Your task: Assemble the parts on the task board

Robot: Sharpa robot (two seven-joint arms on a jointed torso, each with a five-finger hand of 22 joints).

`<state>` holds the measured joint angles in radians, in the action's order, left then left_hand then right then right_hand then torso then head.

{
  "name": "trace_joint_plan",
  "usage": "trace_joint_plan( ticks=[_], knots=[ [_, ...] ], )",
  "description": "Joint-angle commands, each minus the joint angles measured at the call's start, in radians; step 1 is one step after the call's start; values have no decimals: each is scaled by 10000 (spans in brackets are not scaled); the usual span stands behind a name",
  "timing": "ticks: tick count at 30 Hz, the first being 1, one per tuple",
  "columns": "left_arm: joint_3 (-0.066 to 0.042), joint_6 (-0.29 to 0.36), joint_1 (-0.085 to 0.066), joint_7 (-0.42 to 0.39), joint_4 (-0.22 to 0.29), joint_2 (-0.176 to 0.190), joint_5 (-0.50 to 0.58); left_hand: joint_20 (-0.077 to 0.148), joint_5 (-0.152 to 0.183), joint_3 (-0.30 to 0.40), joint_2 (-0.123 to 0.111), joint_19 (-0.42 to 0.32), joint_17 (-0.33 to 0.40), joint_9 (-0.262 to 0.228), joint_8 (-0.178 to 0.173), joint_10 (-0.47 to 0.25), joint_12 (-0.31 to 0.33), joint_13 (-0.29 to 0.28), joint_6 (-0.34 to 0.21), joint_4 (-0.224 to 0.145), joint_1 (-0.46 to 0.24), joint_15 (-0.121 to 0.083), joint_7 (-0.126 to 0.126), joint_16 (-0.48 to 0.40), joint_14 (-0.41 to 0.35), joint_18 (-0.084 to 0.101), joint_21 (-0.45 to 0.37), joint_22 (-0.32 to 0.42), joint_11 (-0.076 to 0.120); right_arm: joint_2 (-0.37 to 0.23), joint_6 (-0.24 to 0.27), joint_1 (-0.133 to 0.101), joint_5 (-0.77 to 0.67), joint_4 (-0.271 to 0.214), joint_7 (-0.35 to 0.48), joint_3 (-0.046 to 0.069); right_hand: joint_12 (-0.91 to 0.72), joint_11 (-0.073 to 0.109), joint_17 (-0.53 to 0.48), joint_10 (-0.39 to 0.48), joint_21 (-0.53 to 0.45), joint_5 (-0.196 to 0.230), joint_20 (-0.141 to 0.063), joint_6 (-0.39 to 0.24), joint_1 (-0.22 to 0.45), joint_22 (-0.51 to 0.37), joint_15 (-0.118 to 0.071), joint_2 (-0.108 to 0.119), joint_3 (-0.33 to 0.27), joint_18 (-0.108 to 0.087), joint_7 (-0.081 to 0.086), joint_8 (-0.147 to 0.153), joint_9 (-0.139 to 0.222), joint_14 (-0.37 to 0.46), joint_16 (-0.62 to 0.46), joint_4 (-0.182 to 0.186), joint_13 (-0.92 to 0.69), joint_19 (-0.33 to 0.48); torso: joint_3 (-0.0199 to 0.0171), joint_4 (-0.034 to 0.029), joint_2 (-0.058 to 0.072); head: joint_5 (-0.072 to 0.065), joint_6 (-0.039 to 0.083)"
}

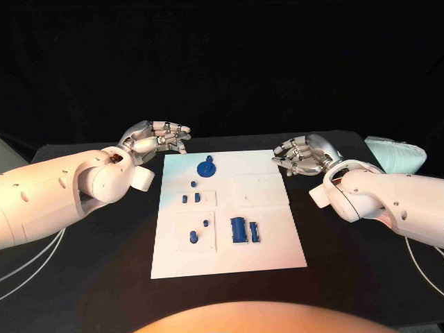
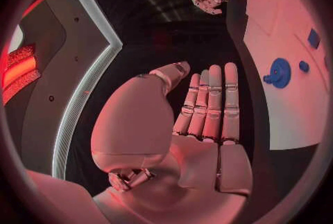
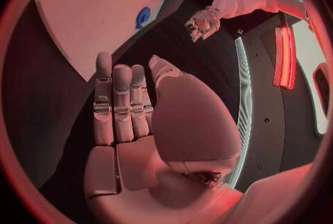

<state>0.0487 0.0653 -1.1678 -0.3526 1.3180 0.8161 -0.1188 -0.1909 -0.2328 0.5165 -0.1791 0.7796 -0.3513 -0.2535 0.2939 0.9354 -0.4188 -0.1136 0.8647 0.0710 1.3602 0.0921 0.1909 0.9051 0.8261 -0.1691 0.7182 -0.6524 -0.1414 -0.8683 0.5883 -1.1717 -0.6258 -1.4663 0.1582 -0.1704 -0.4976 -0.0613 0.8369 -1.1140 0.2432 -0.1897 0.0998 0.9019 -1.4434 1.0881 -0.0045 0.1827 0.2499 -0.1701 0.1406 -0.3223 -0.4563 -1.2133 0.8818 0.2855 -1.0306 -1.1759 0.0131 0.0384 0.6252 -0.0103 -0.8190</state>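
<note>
White task board (image 1: 267, 243) is laid mid-table, blue parts (image 1: 244, 229) scattered over it, a round one (image 1: 208, 167) at the far end; left hand (image 1: 158, 137) and right hand (image 1: 304, 154) are held partly curled and released beside it

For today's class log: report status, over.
Left hand and right hand partly curled, flanking task board. Blue parts untouched on it. Nothing in the way.

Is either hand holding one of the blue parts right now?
No: in the head view the left hand and right hand sit empty off the task board's far corners, with the blue parts lying on it.
</note>
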Motion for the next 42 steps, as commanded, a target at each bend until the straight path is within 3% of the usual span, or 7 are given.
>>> trace_joint_plan(
  ticks=[1,11,12,14,20,21,42],
  knots=[
    [-3,776,32,-985,-425,-270,844,-187,86,61,-143,-407,505,6,102,116,327,251,-46,129,-9,151,-24,-1167,-206,-47,-872,507,-74,329,-705,-69,2395,798,1782,57,1657,-172,-1101,143,-1128,70,241,-172,-55,-1252,203,257,813,-141,161,183,232,585,-2011,-4,2178,371,40,12,-180,58,393],
    [-7,1305,239,-1652,-1748,-1059,1672,-918,107,100,-247,-649,1582,235,-160,546,2633,508,-301,368,131,684,-260,-5288,-359,-116,-4321,2975,-365,1400,-1750,-145,3665,2986,2654,223,4006,-688,-3648,-136,-1814,162,999,-6,532,-5274,939,607,2389,-143,477,1095,871,1238,-6281,-595,7436,1548,-6,-35,-344,285,927],
    [2,915,215,-993,-1623,-967,1052,1909,2328,-5165,1791,-7796,3513,2535,-2939,-9354,4188,1136,-8647,-710,-4034,-921,-1909,-9051,-8261,1691,-7182,6524,1414,1297,-931,-142,2805,2764,1850,211,4976,613,-8369,3280,-2432,1897,-998,-9019,4649,-10881,45,-1827,-2499,1701,-1406,3223,4563,4498,-8818,-2855,10306,4600,20,-2,-294,221,782],
    [-3,977,225,-1000,-1580,-961,1054,1909,2328,-5165,1791,-7796,3513,2535,-2939,-9354,4188,1136,-8647,-710,-4458,-921,-1909,-9051,-8261,1691,-7182,6524,1414,1290,-886,-120,2861,2701,1879,235,4976,613,-8369,3654,-2432,1897,-998,-9019,5170,-10881,45,-1827,-2499,1701,-1406,3223,4563,4884,-8818,-2855,10306,11759,17,-11,-305,219,813],
    [-57,1649,330,-1075,-1127,-895,1068,1909,2328,-5165,1791,-7796,3513,2535,-2939,-9354,4188,1136,-8647,-710,-6417,-921,-1909,-9051,-8261,1691,-7182,6524,1414,1217,-400,121,3472,2029,2191,499,4976,613,-8369,11140,-2432,1897,-998,-9019,7143,-10881,45,-1827,-2499,1701,-1406,3223,4563,12133,-8818,-2855,10306,11759,-20,-102,-429,190,1149],
    [-78,1924,373,-1105,-941,-868,1074,1909,2328,-5165,1791,-7796,3513,2535,-2939,-9354,4188,1136,-8647,-710,-13602,-921,-1909,-9051,-8261,1691,-7182,6524,1414,1187,-199,220,3725,1751,2321,609,4976,613,-8369,11140,-2432,1897,-998,-9019,14434,-10881,45,-1827,-2499,1701,-1406,3223,4563,12133,-8818,-2855,10306,11759,-34,-140,-480,179,1288],
    [-479,6949,1163,-1664,2453,-371,1185,1909,2328,-5165,1791,-7796,3513,2535,-2939,-9354,4188,1136,-8647,-710,-13602,-921,-1909,-9051,-8261,1691,-7182,6524,1414,883,1817,1217,6258,-1037,3618,1704,4976,613,-8369,11140,-2432,1897,-998,-9019,14434,-10881,45,-1827,-2499,1701,-1406,3223,4563,12133,-8818,-2855,10306,11759,-131,-384,-810,103,2190]
  ],
)
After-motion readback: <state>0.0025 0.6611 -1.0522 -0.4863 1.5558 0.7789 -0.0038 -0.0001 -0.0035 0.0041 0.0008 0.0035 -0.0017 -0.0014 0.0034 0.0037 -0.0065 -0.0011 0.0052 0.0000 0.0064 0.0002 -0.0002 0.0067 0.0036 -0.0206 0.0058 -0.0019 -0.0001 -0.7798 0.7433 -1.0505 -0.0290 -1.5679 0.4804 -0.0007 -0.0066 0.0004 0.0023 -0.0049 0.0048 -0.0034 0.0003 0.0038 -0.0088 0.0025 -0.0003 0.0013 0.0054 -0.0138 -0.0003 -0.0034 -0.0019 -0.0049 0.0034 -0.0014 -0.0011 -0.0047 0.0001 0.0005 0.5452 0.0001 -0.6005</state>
